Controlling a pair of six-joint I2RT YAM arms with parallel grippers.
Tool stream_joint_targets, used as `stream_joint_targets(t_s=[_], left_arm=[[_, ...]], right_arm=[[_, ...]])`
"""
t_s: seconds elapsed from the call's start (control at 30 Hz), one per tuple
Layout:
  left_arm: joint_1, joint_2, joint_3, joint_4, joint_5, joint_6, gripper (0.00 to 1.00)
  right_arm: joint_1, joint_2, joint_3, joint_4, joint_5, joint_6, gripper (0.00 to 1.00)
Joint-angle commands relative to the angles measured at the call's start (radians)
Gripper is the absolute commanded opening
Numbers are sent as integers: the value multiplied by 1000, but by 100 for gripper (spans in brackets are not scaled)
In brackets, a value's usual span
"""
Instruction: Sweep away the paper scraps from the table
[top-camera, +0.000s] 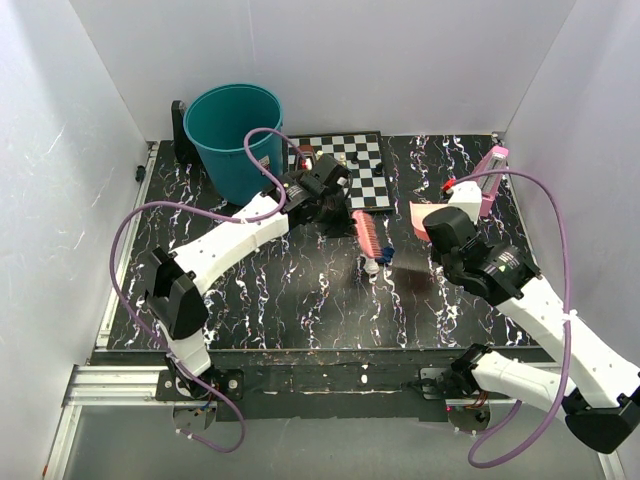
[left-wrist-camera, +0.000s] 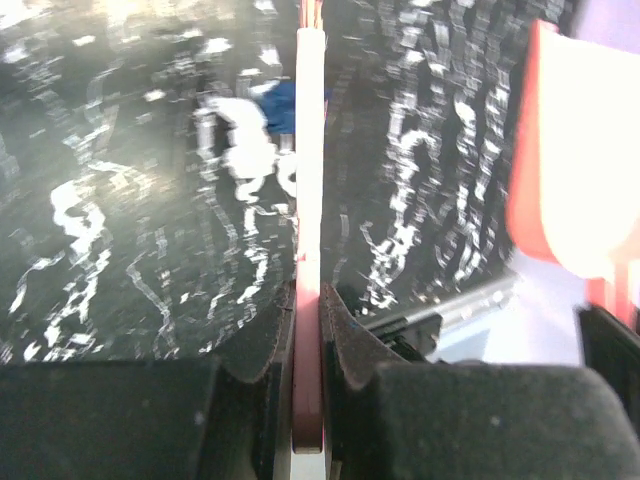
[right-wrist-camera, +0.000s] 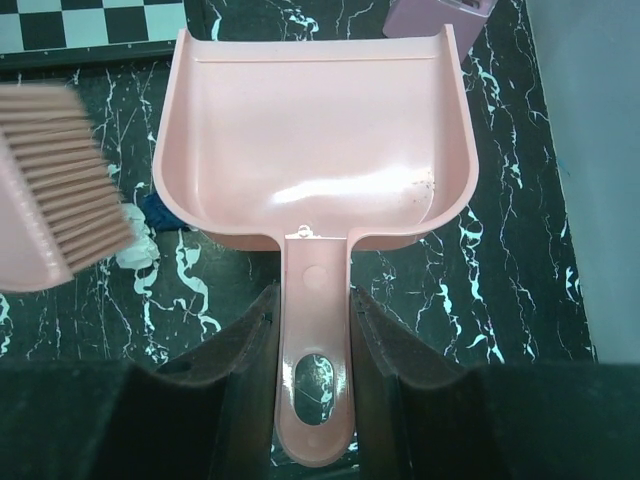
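Two paper scraps lie on the black marbled table (top-camera: 280, 290): a white wad (top-camera: 372, 266) and a dark blue wad (top-camera: 387, 253). My left gripper (top-camera: 335, 203) is shut on the handle of a pink brush (top-camera: 365, 235), whose bristles stand just left of the scraps. In the left wrist view the jaws (left-wrist-camera: 308, 330) pinch the brush handle, and the blue scrap (left-wrist-camera: 280, 105) and white scrap (left-wrist-camera: 240, 140) lie left of it. My right gripper (right-wrist-camera: 312, 330) is shut on the handle of an empty pink dustpan (right-wrist-camera: 310, 140), right of the scraps (right-wrist-camera: 135, 245).
A teal bucket (top-camera: 235, 135) stands at the back left. A chessboard (top-camera: 345, 165) with a few pieces lies at the back middle. A pink-purple object (top-camera: 492, 170) stands at the back right. White walls enclose the table on three sides.
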Motion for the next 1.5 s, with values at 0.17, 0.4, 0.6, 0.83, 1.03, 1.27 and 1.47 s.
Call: stream_joint_targets(t_s=[0.17,0.4,0.6,0.83,1.03,1.27,1.47], left_arm=[[-7,230,194,310,451,285,0],[5,411,319,160,456,317,0],[24,420,307,-100,315,452,0],[94,221,140,-220,123,516,0],[136,166,158,-254,104,567,0],[148,86,287,-279,180,599,0],[180,77,411,-347,-3,636,0]], right_arm=[[-5,-66,-29,41,5,-19,1],[-7,-83,-37,37,7,-21,1],[-7,-86,-50,67,-3,-25,1],[-7,-52,-67,70,-79,-74,1],[5,-20,-98,107,-213,-154,1],[88,42,-136,82,-280,-191,1],[157,68,-179,92,-291,-128,1]])
